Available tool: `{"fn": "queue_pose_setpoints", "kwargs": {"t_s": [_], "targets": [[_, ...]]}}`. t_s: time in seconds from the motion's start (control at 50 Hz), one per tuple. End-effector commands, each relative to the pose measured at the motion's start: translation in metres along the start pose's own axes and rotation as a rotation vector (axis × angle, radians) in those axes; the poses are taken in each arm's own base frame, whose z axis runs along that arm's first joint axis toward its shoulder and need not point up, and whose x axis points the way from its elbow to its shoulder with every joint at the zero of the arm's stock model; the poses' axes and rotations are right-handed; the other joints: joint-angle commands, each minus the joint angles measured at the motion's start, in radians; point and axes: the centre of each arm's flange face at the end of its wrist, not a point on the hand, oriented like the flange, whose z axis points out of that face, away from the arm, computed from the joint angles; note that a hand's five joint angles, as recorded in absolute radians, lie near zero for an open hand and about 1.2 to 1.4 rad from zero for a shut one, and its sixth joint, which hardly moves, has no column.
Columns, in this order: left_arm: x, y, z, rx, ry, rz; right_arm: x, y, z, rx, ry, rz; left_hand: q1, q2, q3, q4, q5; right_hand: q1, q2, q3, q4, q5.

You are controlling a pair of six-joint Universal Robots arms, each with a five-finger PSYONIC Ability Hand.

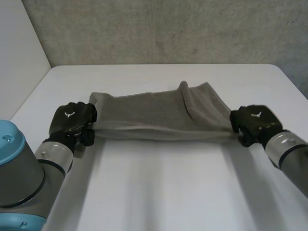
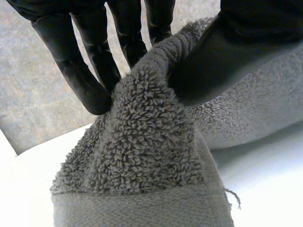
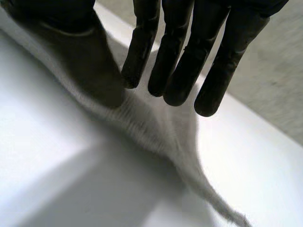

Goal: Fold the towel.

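Grey terry-cloth towel (image 1: 154, 115) stretches across the white table (image 1: 168, 187) between the black left hand (image 1: 72, 120), pinching one short end, and the black right hand (image 1: 252, 121), pinching the other; uneven pull could tug a corner free.

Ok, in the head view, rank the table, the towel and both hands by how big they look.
1. table
2. towel
3. left hand and right hand: they look alike, so I won't rank them against each other.
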Motion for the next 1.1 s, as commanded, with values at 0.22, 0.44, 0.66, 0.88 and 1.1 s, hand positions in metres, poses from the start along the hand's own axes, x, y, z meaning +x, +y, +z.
{"fn": "queue_pose_setpoints", "kwargs": {"t_s": [0.22, 0.44, 0.66, 0.88, 1.1], "targets": [[-0.021, 0.016, 0.012, -0.058, -0.055, -0.012, -0.01, 0.036, 0.022, -0.117, -0.051, 0.031, -0.022, -0.092, -0.13, -0.111, -0.244, -0.178, -0.18, -0.187, -0.19, -0.183], [-0.022, 0.015, 0.019, -0.053, -0.037, -0.017, -0.006, 0.027, 0.021, -0.098, -0.067, 0.016, -0.022, -0.092, -0.13, -0.111, -0.244, -0.548, -0.55, -0.557, -0.56, -0.553], [-0.027, 0.01, 0.038, -0.044, -0.051, -0.068, 0.004, 0.045, 0.022, -0.122, -0.123, 0.005, -0.022, -0.092, -0.13, -0.111, -0.244, -0.562, -0.565, -0.572, -0.574, -0.568], [-0.029, 0.015, 0.044, -0.076, -0.057, -0.073, 0.011, 0.059, 0.034, -0.156, -0.108, 0.026, -0.022, -0.092, -0.13, -0.111, -0.244, -0.506, -0.509, -0.516, -0.519, -0.512], [-0.033, 0.014, 0.045, -0.077, -0.068, -0.075, 0.016, 0.06, 0.044, -0.119, -0.089, 0.014, -0.022, -0.092, -0.13, -0.111, -0.244, -0.322, -0.324, -0.331, -0.334, -0.327]]}}
